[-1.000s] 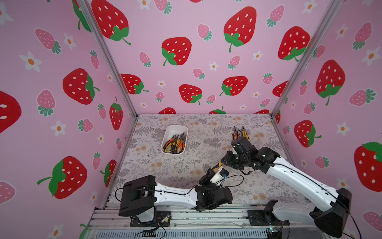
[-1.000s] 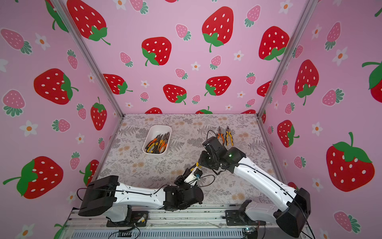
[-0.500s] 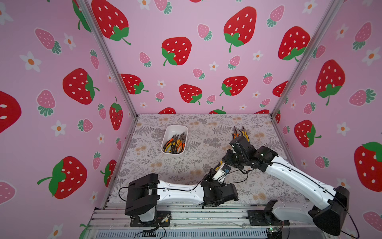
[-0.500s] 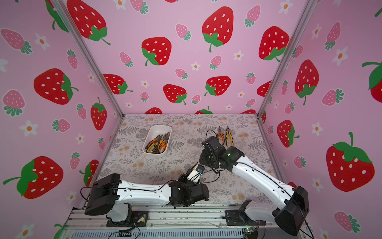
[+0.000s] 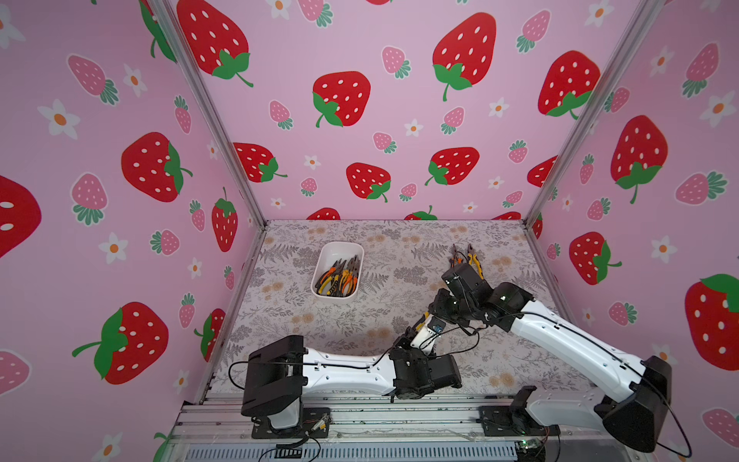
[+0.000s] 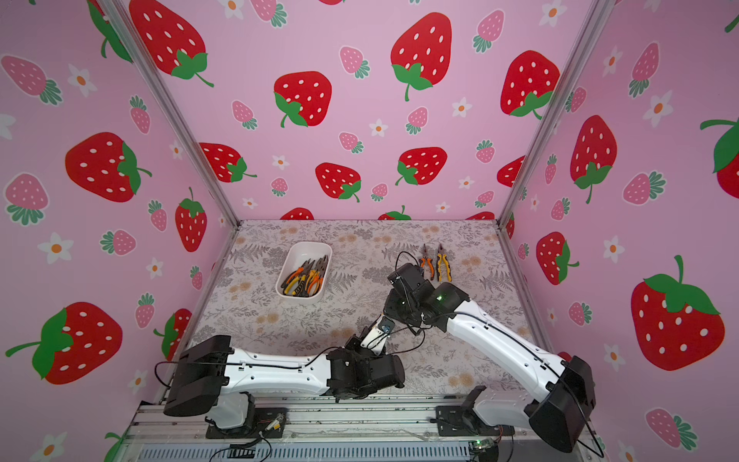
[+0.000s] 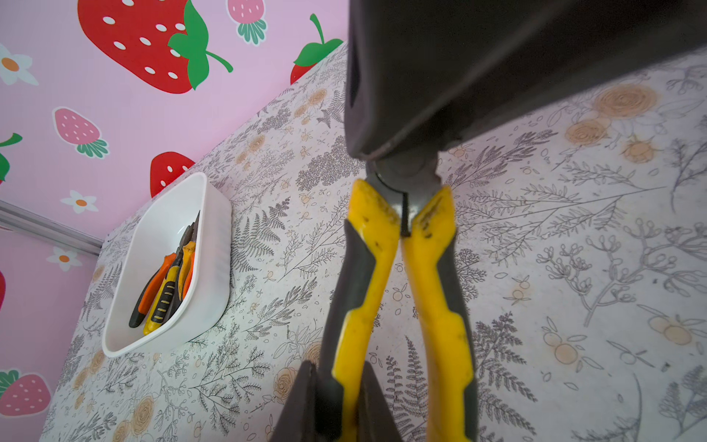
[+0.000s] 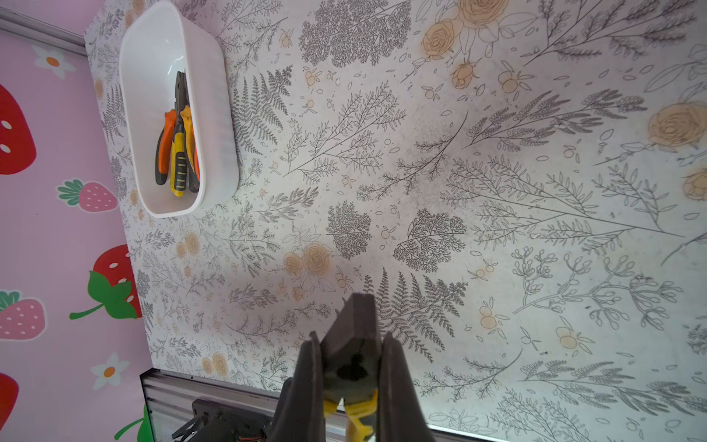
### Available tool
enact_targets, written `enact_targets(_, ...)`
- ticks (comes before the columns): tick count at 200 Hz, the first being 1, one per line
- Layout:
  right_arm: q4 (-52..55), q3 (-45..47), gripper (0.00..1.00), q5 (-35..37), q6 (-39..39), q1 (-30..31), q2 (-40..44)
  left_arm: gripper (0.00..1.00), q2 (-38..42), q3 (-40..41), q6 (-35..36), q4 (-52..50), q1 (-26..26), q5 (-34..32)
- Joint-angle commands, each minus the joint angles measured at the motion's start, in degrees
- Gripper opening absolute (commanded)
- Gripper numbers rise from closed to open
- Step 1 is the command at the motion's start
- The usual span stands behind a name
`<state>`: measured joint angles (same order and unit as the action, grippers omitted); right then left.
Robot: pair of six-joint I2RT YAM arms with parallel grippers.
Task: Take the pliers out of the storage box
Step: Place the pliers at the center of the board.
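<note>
One yellow-and-black pliers [image 7: 382,268] hangs in the air between my two arms, above the floral table. My left gripper [image 7: 338,379] is shut on one of its handles. My right gripper [image 8: 352,344] is shut on its dark metal head [image 8: 355,321]. In both top views the two grippers meet near the table's front middle, left gripper [image 5: 416,331] below right gripper [image 5: 431,315]. The white storage box [image 5: 326,256] stands at the back left and holds several more pliers [image 5: 340,276]. Both wrist views show that storage box [image 7: 214,275] [image 8: 214,114] too.
Two pliers [image 6: 434,264], one orange-handled and one yellow-handled, lie side by side on the table at the back right, just beyond the right wrist. Pink strawberry walls close in three sides. An aluminium rail [image 5: 360,412] runs along the front edge.
My left arm has shifted only slightly with the pliers, still beside the right gripper. The right gripper has closed on the pliers' head.
</note>
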<state>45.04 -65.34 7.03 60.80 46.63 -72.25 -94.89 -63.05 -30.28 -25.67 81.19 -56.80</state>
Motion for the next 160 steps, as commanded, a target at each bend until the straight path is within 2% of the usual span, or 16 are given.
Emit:
enact_targets(1, 1.8, -0.9, 0.0, 3.0, -4.1, 0.9, -0.3, 0.0, 4.5, -2.6, 1.2, 6.8, 1.0, -3.4)
enact_targets(10, 2.8, -1.9, 0.0, 4.8, -5.2, 0.9, -0.1, 0.04, 4.9, -2.0, 0.9, 7.3, 1.1, -3.1)
enact_targets(20, 4.0, -3.2, 0.0, 6.8, -6.4, 0.9, 0.0, 0.16, 5.4, -1.1, 0.8, 7.9, 1.1, -2.6)
enact_targets(45, 5.8, -5.4, 0.0, 10.4, -8.9, 0.9, 0.4, 0.2, 6.5, 0.7, 0.0, 8.7, 1.1, -2.1)
enact_targets(69, 5.7, -5.7, 0.0, 11.4, -9.8, 0.5, 1.0, 0.48, 6.7, 1.5, -0.9, 8.5, 1.1, -1.9)
enact_targets(76, 5.5, -5.8, 0.0, 11.4, -9.9, 0.3, 1.1, 0.53, 6.7, 1.7, -1.3, 8.1, 1.1, -1.9)
enact_targets(99, 5.0, -5.5, 0.0, 11.4, -10.1, 0.2, 1.6, 0.58, 6.7, 2.0, -2.5, 7.2, 1.0, -1.9)
enact_targets(137, 5.1, -5.6, 0.0, 11.3, -11.9, -0.9, 1.0, 0.59, 8.5, 3.3, -4.9, 4.7, 1.0, -3.0)
enact_targets(160, 5.0, -5.5, 0.0, 11.1, -14.6, -3.5, -0.4, 0.59, 11.1, 4.6, -8.0, 0.9, 1.0, -4.7)
